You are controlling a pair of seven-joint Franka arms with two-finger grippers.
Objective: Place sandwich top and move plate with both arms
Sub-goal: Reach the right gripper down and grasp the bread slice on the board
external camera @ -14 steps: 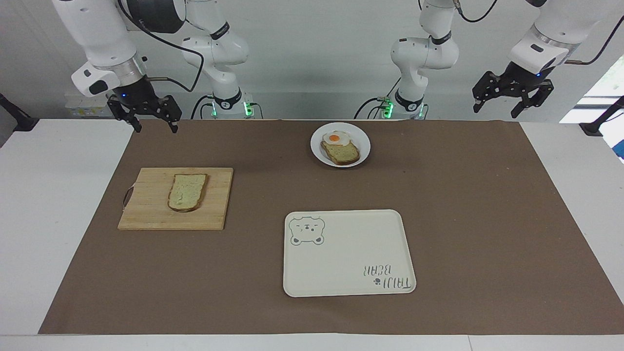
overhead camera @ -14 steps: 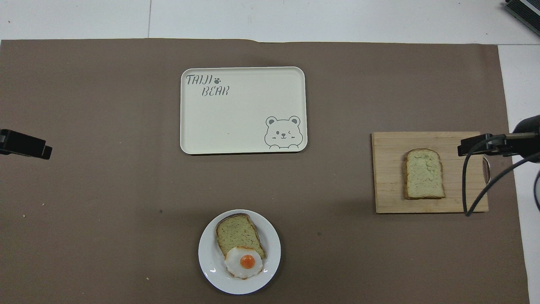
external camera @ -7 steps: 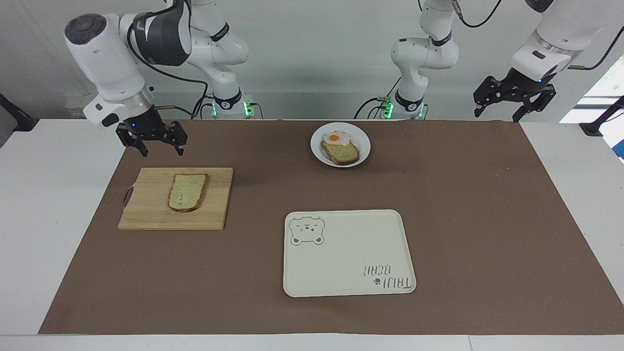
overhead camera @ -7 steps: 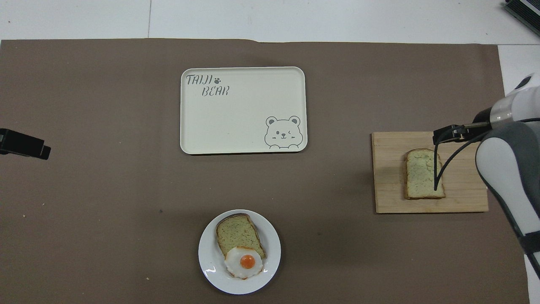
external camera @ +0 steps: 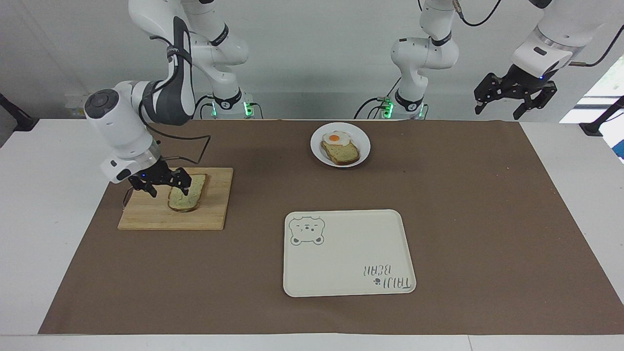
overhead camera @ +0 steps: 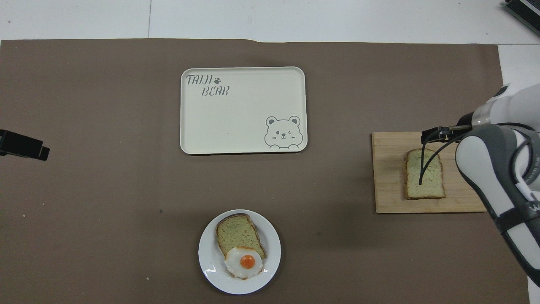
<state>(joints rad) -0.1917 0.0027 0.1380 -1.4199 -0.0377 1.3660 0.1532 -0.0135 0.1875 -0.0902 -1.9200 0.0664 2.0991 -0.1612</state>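
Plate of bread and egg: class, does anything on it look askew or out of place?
Yes. On the white plate, the fried egg sits off-centre on its bread slice, overhanging the end nearer the robots, so most of the slice is bare.

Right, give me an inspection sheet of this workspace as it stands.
Surface: white table under a brown mat.
Job's things: sandwich top lies on the cutting board; plate carries an egg-topped slice, nearer the robots than the bear tray.
Clutter: nothing seen.
Grippers: right gripper open, coming down, still well above the cutting board and sandwich top, not touching; left gripper open, waiting raised at the left arm's end.
Cables: black cable loops off the right arm over the mat.
Surroundings: pale wall.
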